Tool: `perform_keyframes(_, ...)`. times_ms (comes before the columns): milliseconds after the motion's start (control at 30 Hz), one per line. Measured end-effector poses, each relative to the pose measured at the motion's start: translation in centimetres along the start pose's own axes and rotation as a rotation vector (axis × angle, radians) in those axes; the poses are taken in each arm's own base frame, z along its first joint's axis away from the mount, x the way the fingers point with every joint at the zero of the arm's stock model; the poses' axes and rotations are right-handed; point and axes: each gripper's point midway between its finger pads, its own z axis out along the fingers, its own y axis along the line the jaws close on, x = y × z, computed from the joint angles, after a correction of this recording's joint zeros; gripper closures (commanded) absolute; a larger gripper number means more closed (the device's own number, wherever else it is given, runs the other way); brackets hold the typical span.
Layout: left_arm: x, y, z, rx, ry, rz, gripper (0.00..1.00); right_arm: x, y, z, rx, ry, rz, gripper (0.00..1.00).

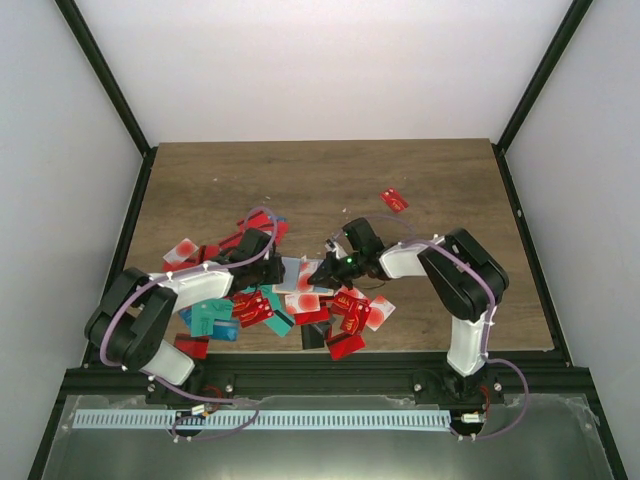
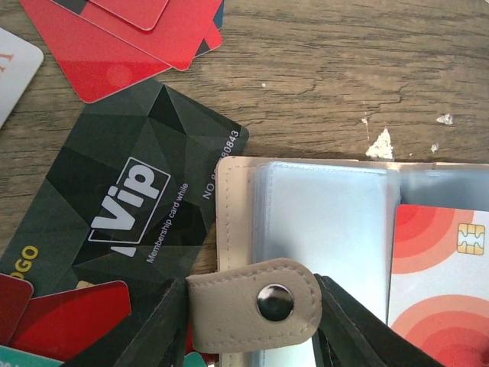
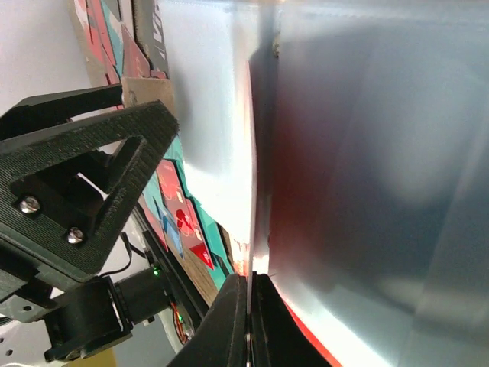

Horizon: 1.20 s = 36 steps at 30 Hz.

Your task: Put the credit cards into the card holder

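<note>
Snap tab [image 2: 221,310] sits between the open fingers of our left gripper [image 2: 250,297], at the card holder [image 2: 233,222]; our right gripper [image 3: 248,306] pinches 1 red-and-white card [image 2: 435,283], its sleeve [image 2: 325,222] lying leftward.

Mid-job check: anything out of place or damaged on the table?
One red card lies alone, far from the pile. The table shows white chipped spots near the holder.
</note>
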Motion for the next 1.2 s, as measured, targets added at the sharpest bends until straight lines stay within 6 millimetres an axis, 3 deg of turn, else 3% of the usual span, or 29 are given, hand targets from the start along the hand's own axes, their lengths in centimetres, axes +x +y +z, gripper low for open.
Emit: perform_keyframes(1200,0.6,-0.8,0.6,0.066,0.018,0.007,0.58,-0.9,0.8,1.6,-0.081,0.052,0.006,0.99)
